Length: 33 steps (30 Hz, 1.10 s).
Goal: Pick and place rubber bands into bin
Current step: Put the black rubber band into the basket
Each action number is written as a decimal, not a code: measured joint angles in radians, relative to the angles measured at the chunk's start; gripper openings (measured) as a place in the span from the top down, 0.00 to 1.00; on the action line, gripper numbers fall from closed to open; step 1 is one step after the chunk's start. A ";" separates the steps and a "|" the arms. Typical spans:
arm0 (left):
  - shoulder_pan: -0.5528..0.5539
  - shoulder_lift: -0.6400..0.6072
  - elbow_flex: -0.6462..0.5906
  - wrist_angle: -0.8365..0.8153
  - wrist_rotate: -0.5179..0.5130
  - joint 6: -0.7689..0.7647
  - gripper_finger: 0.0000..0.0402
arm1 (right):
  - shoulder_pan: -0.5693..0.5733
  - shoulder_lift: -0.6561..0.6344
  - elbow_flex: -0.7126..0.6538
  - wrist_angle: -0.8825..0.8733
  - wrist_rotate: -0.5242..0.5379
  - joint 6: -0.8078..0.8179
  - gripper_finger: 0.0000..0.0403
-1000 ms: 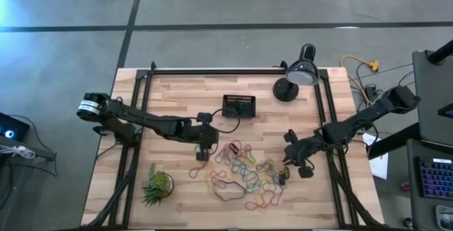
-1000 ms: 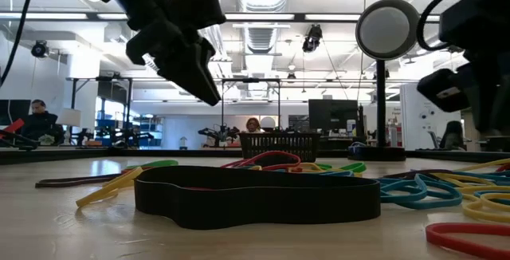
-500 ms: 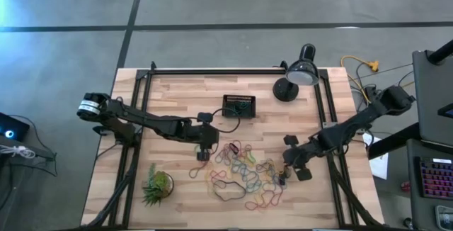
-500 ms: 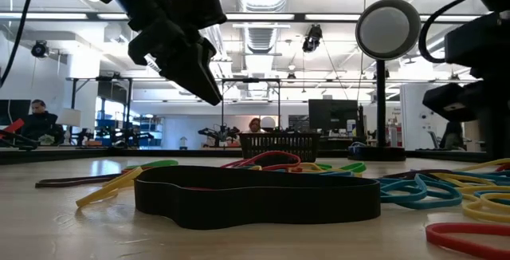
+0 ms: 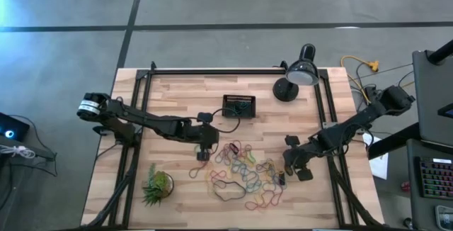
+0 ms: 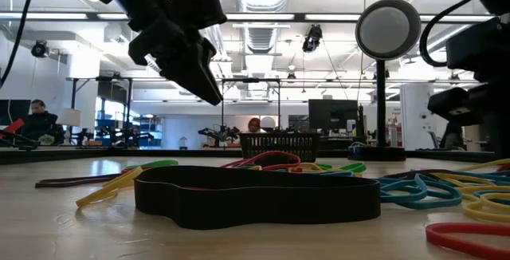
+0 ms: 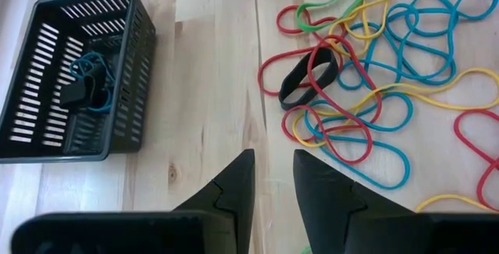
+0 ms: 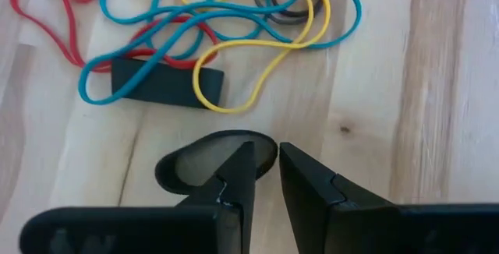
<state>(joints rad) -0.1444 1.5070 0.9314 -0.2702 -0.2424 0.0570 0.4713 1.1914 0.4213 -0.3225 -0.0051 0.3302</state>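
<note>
- Wooden counter (image 5: pixel 177 96) from above: left claw (image 5: pixel 203 154) unmoved at the back-left edge of the rubber bands (image 5: pixel 244 174); right claw (image 5: pixel 284 176) shifted a little nearer the pile's right edge than a second ago. Reads as lining up for a pick, none made yet. Bin (image 5: pixel 238 106) behind the pile, apart from it, between both arms. Open boards left of the pile up to the plant (image 5: pixel 158 185); lamp (image 5: pixel 294 81) behind and right of the bin.
- Low across the counter: left claw hanging well above the boards, same as before; right arm's dark bulk lower at the picture's right edge than a second ago. Wide black band (image 6: pixel 255 196) lying flat up front, bin far behind it.
- Left wrist: fingers parted by a narrow gap, nothing between. Bin already holding a few bands; bare wood between bin wall and pile.
- Right wrist: fingers likewise narrowly parted, gripping nothing, just short of a flat black strip (image 8: pixel 164 82) tangled with blue and yellow loops. Black band loop on the near side, right at the fingertips.
</note>
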 joint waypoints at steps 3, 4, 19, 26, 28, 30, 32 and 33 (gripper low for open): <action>0.000 0.000 0.000 0.000 0.000 0.000 0.81 | 0.000 0.017 -0.002 -0.004 0.000 0.000 0.86; 0.000 0.000 0.000 0.001 0.000 0.000 0.81 | 0.000 0.023 -0.002 -0.003 0.003 0.000 0.86; 0.000 0.000 0.000 0.002 0.000 0.001 0.81 | 0.000 0.034 0.096 -0.001 0.275 -0.153 0.98; 0.000 0.007 -0.002 0.008 0.000 0.001 0.81 | -0.047 0.035 0.178 0.125 0.636 -0.364 0.98; 0.000 0.008 -0.005 0.008 0.000 0.001 0.81 | -0.086 0.035 0.185 0.208 0.677 -0.430 0.98; 0.000 0.014 -0.005 0.009 0.000 0.000 0.81 | -0.134 0.035 0.187 0.296 0.684 -0.479 0.98; 0.000 0.016 -0.007 0.003 0.000 0.000 0.81 | -0.186 0.035 0.188 0.369 0.685 -0.513 0.98; 0.000 0.016 -0.007 0.005 0.000 0.000 0.81 | -0.212 0.038 0.189 0.402 0.685 -0.531 0.98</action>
<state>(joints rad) -0.1444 1.5233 0.9245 -0.2655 -0.2428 0.0574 0.2591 1.2290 0.6105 0.0792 0.6800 -0.2010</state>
